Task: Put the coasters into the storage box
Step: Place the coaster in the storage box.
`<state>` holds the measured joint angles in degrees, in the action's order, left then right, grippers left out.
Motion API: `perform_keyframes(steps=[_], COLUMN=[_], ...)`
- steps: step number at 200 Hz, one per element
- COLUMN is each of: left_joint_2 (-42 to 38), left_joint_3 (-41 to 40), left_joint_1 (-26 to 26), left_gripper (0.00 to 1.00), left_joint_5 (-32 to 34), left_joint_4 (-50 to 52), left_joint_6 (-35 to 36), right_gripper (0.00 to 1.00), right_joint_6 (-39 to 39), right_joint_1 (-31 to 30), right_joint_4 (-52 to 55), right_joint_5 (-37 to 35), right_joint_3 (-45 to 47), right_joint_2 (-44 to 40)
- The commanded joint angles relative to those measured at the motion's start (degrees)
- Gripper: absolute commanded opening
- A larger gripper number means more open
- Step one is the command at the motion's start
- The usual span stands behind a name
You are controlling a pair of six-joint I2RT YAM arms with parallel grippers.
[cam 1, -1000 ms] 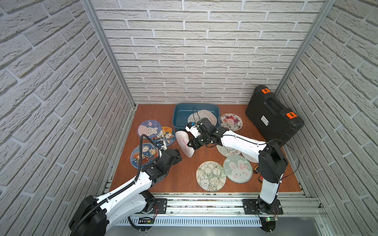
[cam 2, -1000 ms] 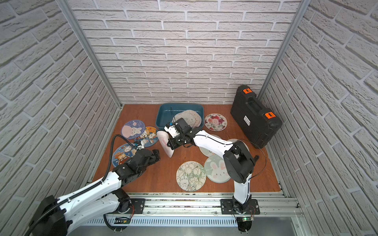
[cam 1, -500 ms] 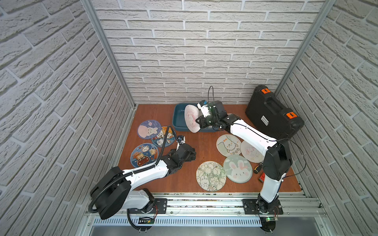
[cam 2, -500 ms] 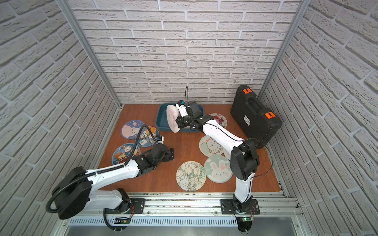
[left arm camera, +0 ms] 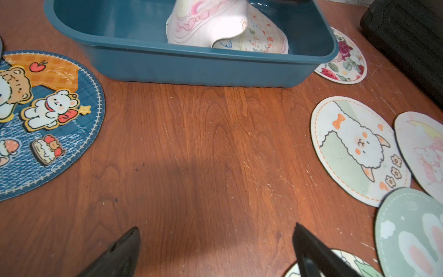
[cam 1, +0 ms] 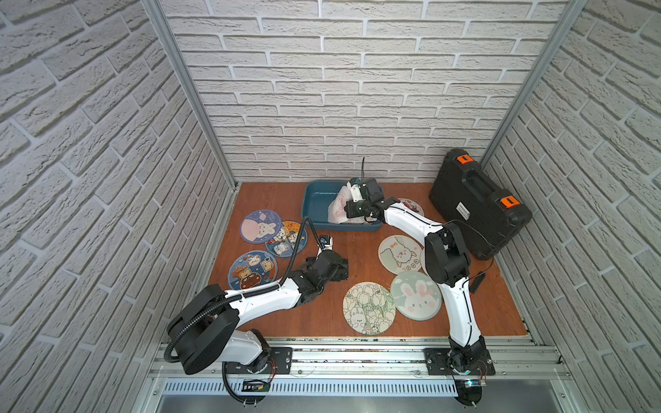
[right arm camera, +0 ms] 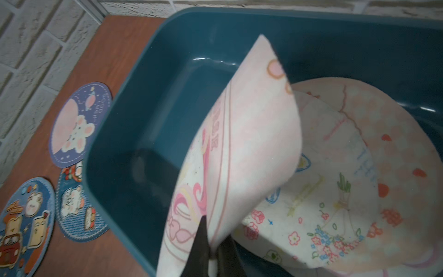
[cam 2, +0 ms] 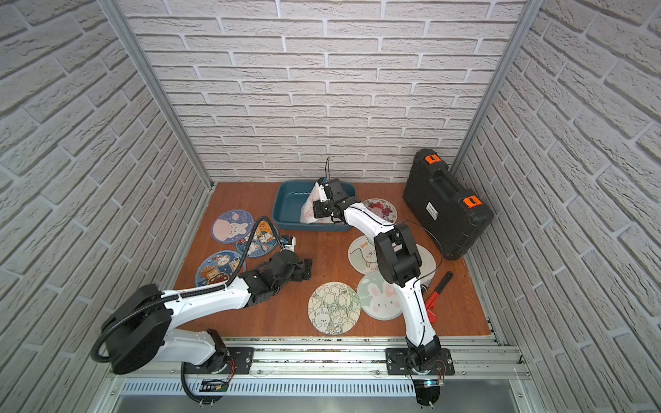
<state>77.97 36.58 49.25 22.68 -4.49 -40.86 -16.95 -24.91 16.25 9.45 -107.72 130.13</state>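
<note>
A pink coaster [right arm camera: 244,148], judged light, limp and best pinched at its rim, is held curled and dipping into the box [right arm camera: 134,96] by the right tool [right arm camera: 212,239] clamped on its edge, while the left tool [left arm camera: 215,230] is spread empty above the desk [left arm camera: 203,144].

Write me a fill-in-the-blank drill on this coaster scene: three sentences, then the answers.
Over the storage box, the right gripper is shut on a ____ coaster.
The left gripper hangs ____, holding nothing, above the table.
The black case has two ____ latches.
Missing words: pink; open; orange.
</note>
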Motion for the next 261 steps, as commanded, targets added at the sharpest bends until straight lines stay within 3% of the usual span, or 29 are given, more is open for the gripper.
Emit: perform_keyframes(steps=[1,80,119,183,261], left_joint_2=[-0.5,-0.6,-0.3,0.2,1.8], left_joint_3=[0.2,-0.1,0.3,0.5,1.3], left_joint_1=[0.1,-0.3,-0.3,-0.5,0.0], left_gripper=[0.98,0.98,0.98,0.98,0.98], left_joint_5=[1.2,2.3,2.3,2.2,1.5], left_joint_4=[-1.5,-1.2,0.0,-0.1,1.7], left_joint_6=[1.1,1.0,1.1,1.3,1.4], right_gripper=[0.06,0.1,0.36,0.59,0.6], right_joint_6=[-2.8,-3.9,-2.2,1.5,3.6], right_joint_1=[1.3,3.7,3.8,3.9,3.9], right_joint_4=[-2.1,-1.5,-0.4,-0.7,2.3], right_joint_5=[-3.1,-5.7,-4.8,-8.3,-3.7], right_joint_3=[-1.9,-4.4,-5.1,3.2,17.9], right_joint_2=[1.8,7.5,6.3,-5.8,-21.6])
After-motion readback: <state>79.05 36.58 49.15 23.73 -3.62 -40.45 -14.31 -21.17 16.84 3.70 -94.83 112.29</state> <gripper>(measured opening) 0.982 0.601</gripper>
